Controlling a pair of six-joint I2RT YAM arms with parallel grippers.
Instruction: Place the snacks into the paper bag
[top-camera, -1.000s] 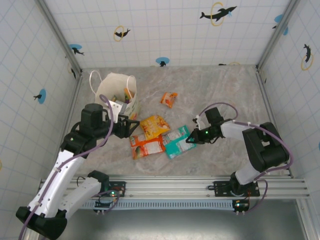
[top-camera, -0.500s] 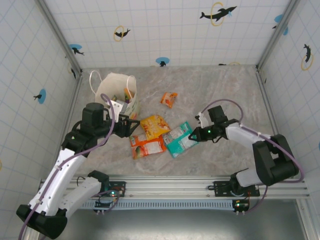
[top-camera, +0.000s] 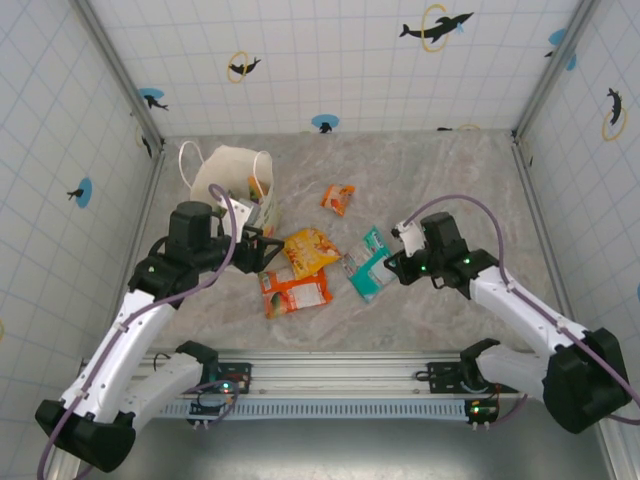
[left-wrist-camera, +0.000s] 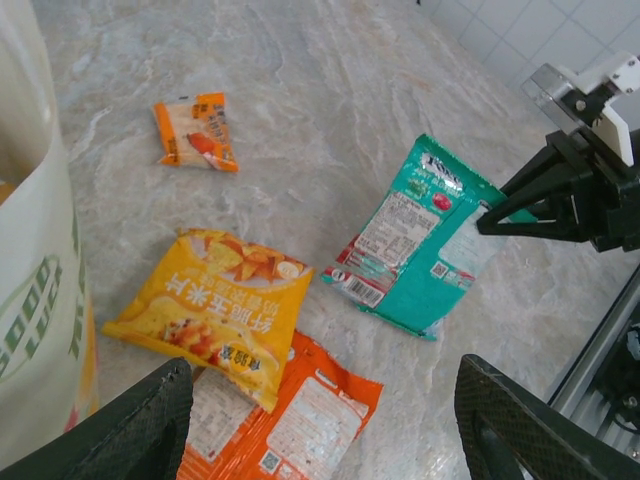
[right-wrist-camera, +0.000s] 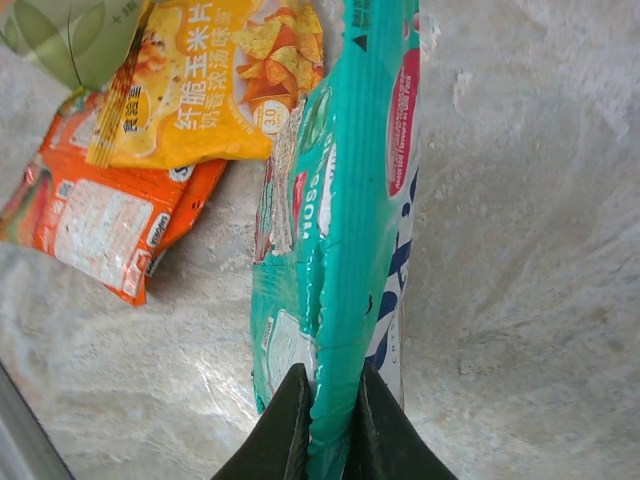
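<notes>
Top external view: the white paper bag (top-camera: 232, 180) stood upright. Just right of the bag, the left gripper (top-camera: 266, 250) hovered with its fingers spread. Farther right of the bag, the right gripper (top-camera: 390, 266) pinched the teal packet (top-camera: 368, 262), which had lain flat a second earlier and now stood tilted up on edge. The yellow packet (top-camera: 310, 250) and the orange packet (top-camera: 293, 292) lay near the bag, unmoved.

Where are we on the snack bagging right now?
Done: unclear; some colour inside the paper bag, perhaps packets. In hand: the right gripper is shut on the teal packet; the left gripper hovers open. Left: the yellow packet, large orange packet and small orange packet lie on the table.
</notes>
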